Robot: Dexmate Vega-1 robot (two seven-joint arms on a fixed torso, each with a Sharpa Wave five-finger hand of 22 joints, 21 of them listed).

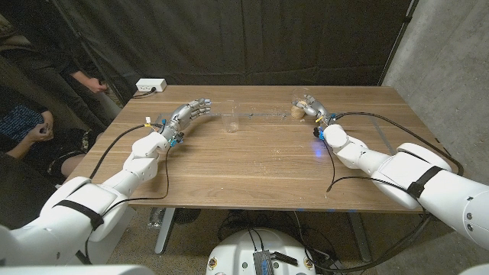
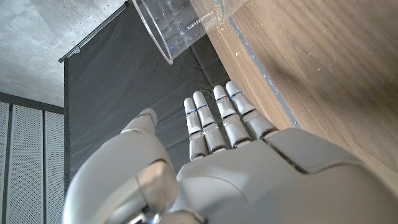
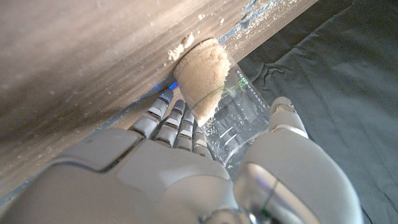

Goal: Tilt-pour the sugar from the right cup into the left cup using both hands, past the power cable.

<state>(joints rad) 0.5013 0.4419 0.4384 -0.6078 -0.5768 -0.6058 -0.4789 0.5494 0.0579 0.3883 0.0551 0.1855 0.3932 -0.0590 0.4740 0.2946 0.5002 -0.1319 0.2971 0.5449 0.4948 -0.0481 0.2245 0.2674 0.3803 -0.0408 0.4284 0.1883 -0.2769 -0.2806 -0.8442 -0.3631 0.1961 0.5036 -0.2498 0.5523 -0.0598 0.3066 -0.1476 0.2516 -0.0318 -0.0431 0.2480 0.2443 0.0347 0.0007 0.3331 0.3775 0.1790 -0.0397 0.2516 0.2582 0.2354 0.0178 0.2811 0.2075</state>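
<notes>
Bare table (image 1: 267,156) lies between the cups; a power strip (image 1: 150,86) sits at the far-left corner

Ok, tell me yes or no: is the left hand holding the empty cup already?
No. In the head view the left hand is open, fingers spread, with a gap of bare table between its fingertips and the empty cup.

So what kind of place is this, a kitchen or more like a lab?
Most likely a robot test lab: dark curtains hang behind a bare wooden table, a power strip sits at its far corner, and the walls are plain concrete.
</notes>
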